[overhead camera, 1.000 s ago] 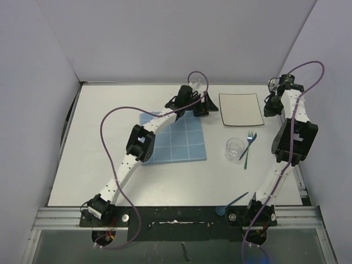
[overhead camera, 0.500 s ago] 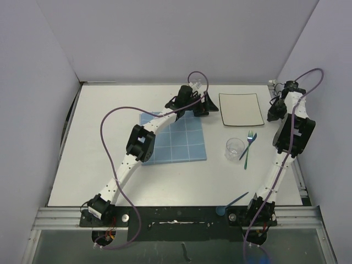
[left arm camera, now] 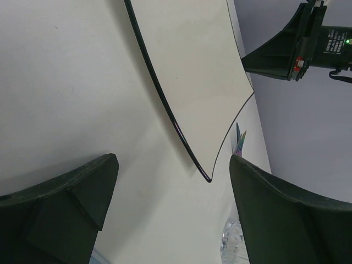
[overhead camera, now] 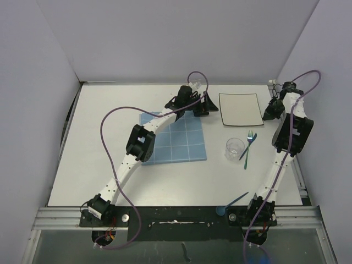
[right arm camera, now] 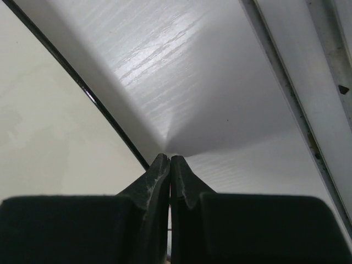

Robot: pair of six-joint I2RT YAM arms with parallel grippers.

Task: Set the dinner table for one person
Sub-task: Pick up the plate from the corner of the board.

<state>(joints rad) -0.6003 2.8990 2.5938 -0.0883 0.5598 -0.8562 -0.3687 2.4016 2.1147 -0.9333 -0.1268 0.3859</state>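
1. Step in hand, as I judge it: getting the square white dark-rimmed plate (overhead camera: 240, 109) onto the blue grid-patterned placemat (overhead camera: 187, 143). The plate lies just right of the left jaws, which are wide open and empty, and its near corner sits ahead between them.
2. Next, the left jaws must close over that thin rim. Alternatively the right jaws, shut and empty, low at the plate's opposite edge, could nudge it.
3. Both arms reach far across the large matte-white rectangular worktop (overhead camera: 82, 165), which lies beneath both jaws.

The large flat matte-white rectangular counter (overhead camera: 104, 104) lies level and fills the middle of the overhead view, its long sides running left to right. Thin dark lines trim its edges. Up close, its surface shows a faint wood-like grain.
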